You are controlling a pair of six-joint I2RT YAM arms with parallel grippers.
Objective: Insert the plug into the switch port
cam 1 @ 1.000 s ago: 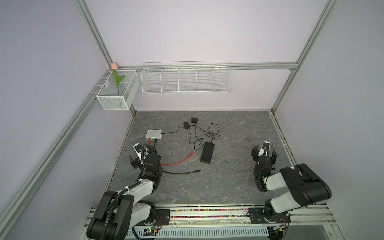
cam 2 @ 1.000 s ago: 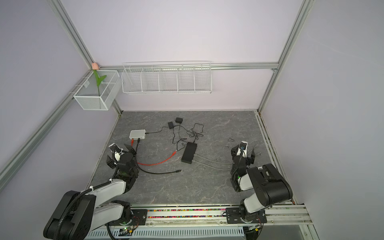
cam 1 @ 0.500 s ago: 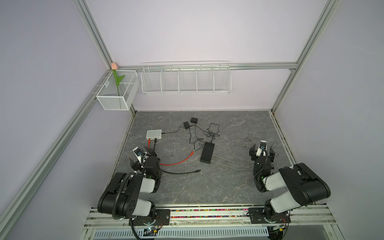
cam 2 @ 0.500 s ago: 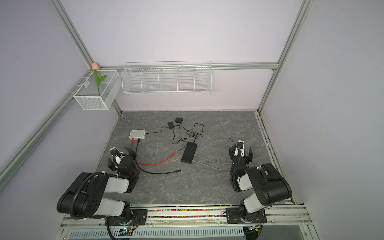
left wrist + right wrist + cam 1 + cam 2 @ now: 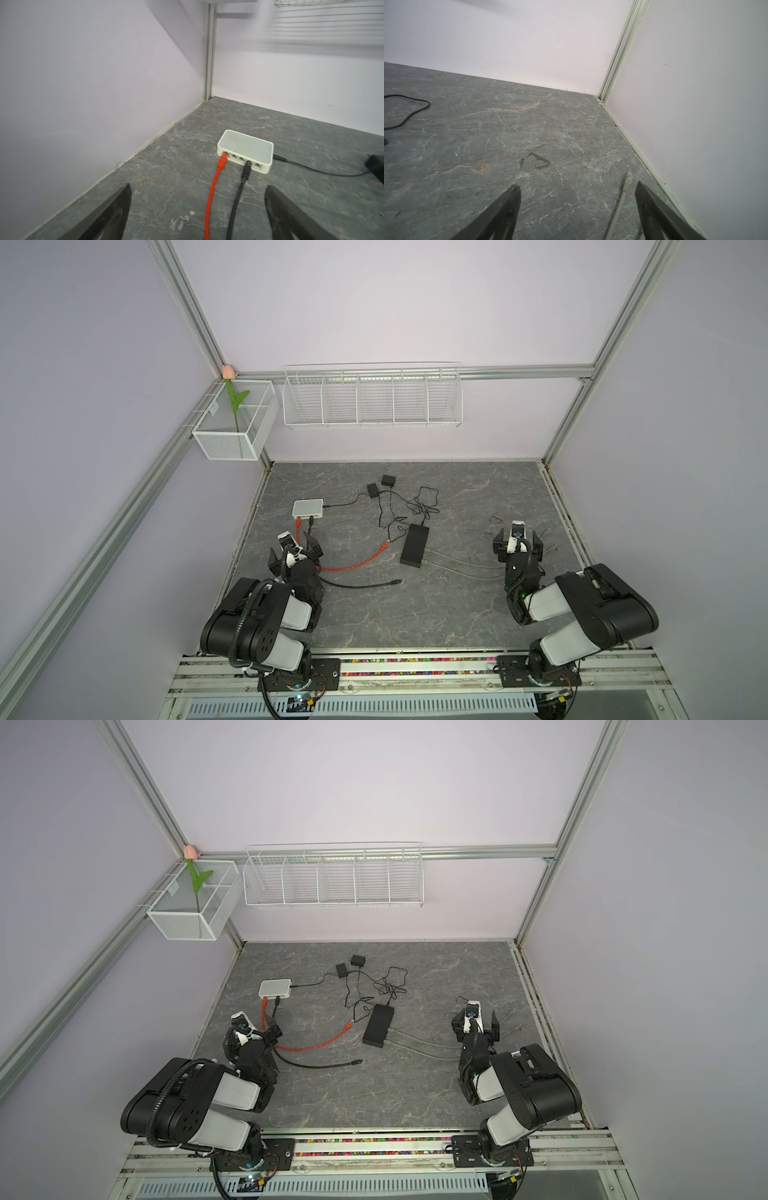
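Grey stone tabletop (image 5: 457,497); white switch (image 5: 308,508), orange cable (image 5: 357,563), black box (image 5: 415,546), tangled cords (image 5: 419,506).

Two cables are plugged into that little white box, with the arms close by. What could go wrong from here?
1. The red cable and black cable run under the left gripper, between its open fingers; a careless move might snag them and pull them out of the switch.
2. The grey plug lies between the open fingers of the right gripper, so it might get dragged along.
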